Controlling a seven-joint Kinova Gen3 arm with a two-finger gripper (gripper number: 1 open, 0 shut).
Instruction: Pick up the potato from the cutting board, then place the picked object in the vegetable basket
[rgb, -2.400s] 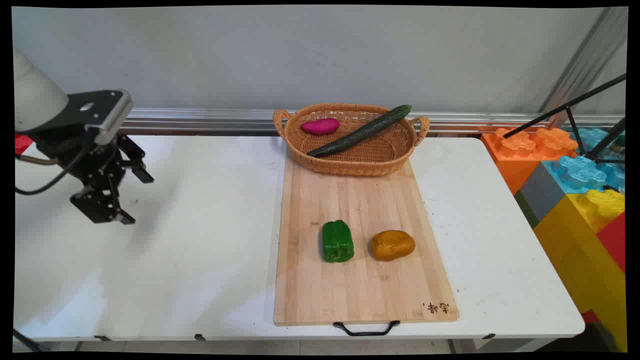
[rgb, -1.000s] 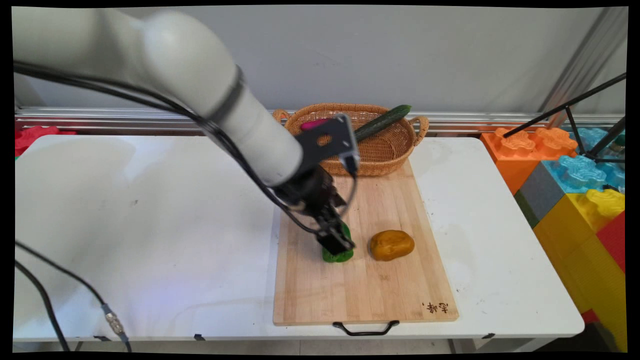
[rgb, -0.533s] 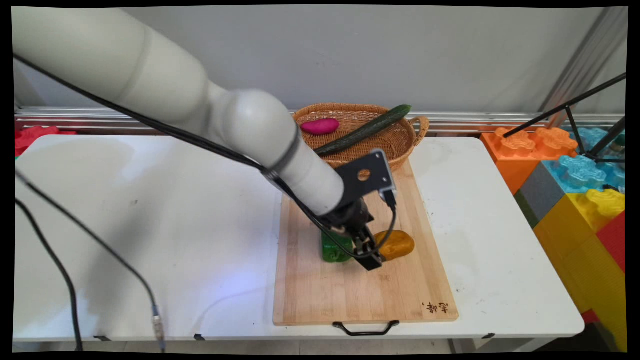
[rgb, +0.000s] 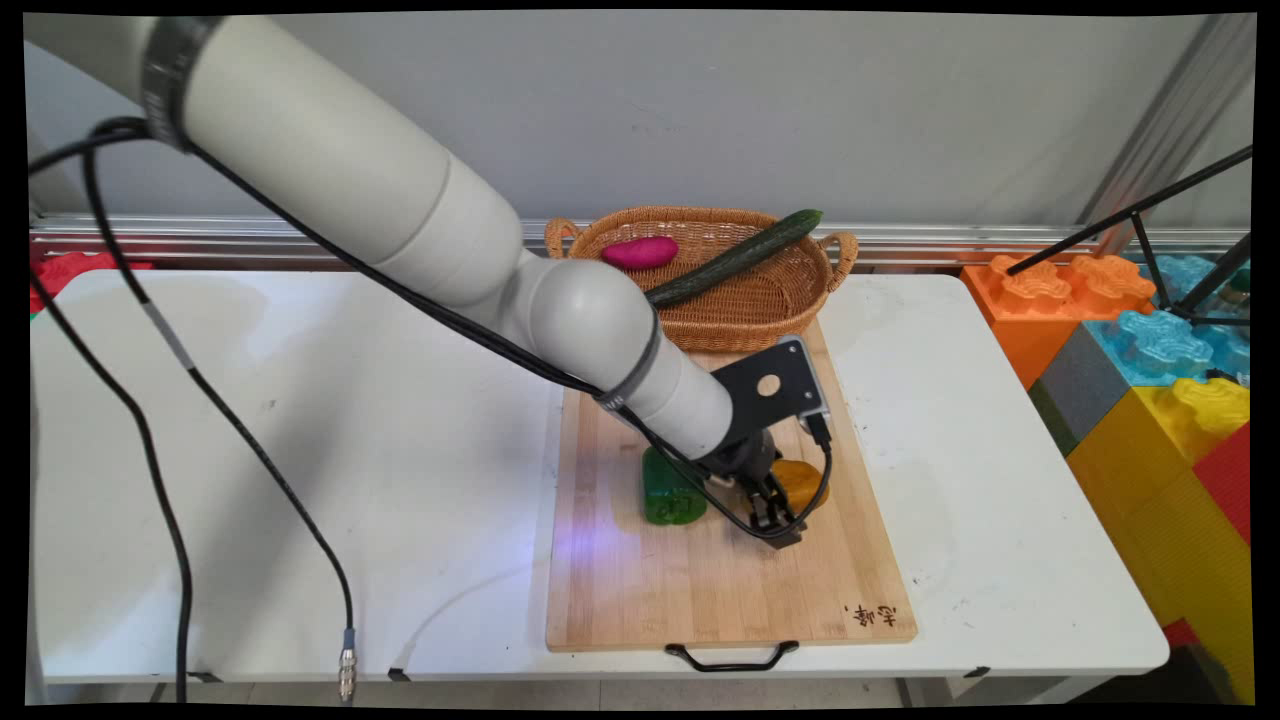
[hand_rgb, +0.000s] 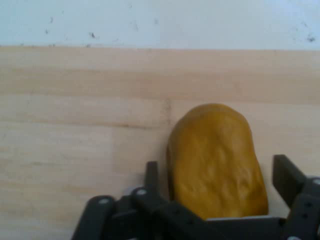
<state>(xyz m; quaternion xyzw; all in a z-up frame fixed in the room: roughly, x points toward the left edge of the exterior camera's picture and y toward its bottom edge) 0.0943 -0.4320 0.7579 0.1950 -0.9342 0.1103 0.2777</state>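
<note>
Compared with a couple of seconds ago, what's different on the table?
The end effector swung from the table's left, passed over the green pepper, and now sits open astride the potato. Pepper, potato, basket and cutting board stayed put.

The main view is taken from above the near side of the tabletop (rgb: 300, 450), facing down across it toward the wall. The hand view is taken close up along the jaws. The cutting board (rgb: 700, 590) (hand_rgb: 75, 125) and potato (rgb: 805, 480) (hand_rgb: 215, 155) are shared by both
</note>
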